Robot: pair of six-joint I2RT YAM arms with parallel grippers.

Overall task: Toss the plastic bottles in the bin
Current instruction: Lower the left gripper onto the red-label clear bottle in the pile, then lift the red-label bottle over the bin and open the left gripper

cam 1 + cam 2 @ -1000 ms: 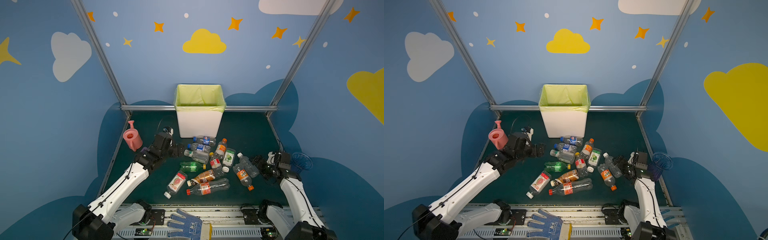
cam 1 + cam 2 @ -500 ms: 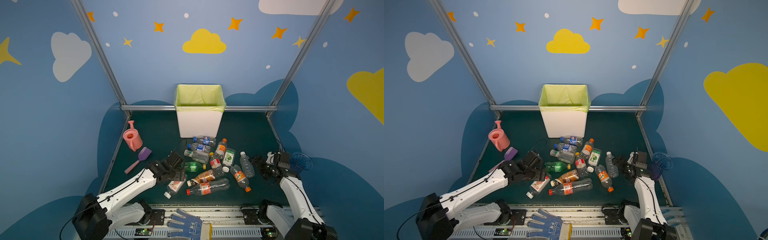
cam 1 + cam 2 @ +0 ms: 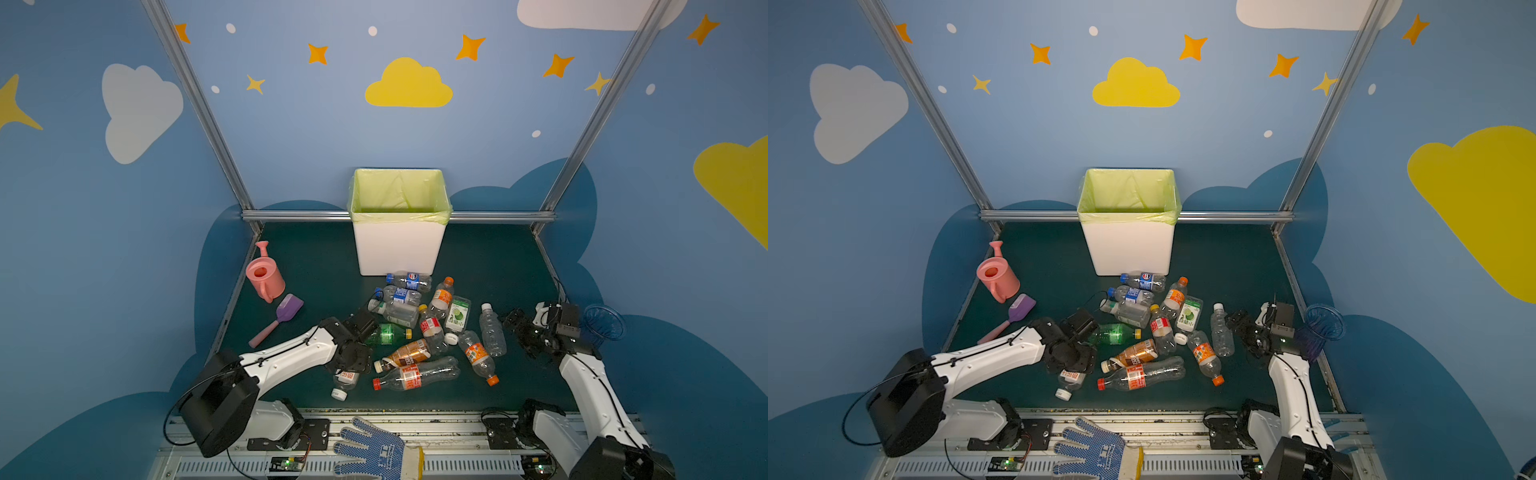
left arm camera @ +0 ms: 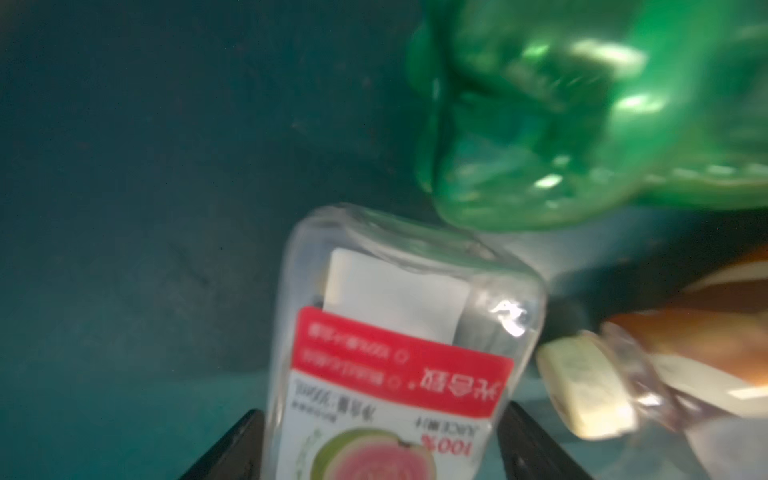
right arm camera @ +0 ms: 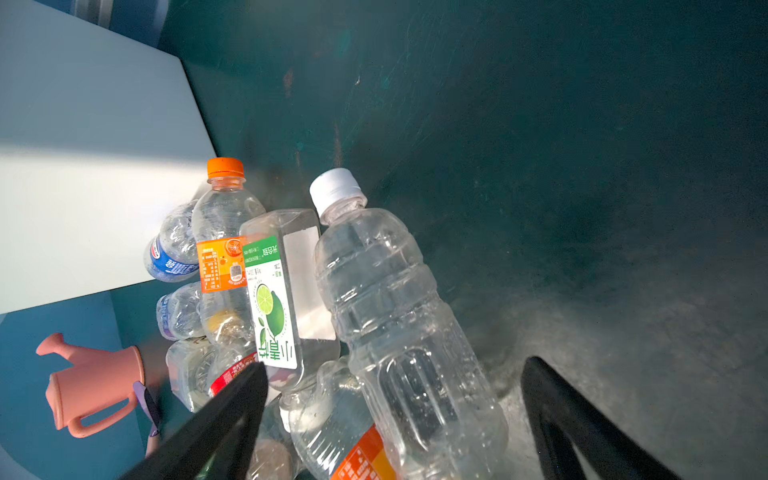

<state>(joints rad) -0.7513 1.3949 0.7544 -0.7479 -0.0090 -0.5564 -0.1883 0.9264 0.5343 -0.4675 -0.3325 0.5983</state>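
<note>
Left wrist view puts the trouble closest: my left claw point(image 4: 382, 409) straddles the guava-label bottle point(image 4: 399, 332) across its labelled body, one finger at each flank, and I cannot tell whether they press it or only frame it. That bottle is clear, looks thin-walled, and lies on the table point(image 3: 316, 266). I judge that an uneven squeeze could buckle it or squirt it out ahead of me. Just past its base lies the green bottle point(image 4: 582, 116), so close that I cannot tell whether they touch. The cream cap point(image 4: 582, 386) of the brown bottle point(image 4: 698, 332) sits near one finger, and either bottle could be dragged along on the lift. Farther over, my right claw point(image 5: 397, 363) is spread wide and empty, pointed along the clear white-capped bottle point(image 5: 395, 311), so both arms might make for one opening and cross. Farthest back stands the bin point(image 3: 398, 249), far taller than any bottle, with a blue-labelled bottle point(image 3: 409, 281) at its foot. A low carry would strike its wall, and an early release would drop the bottle short.
</note>
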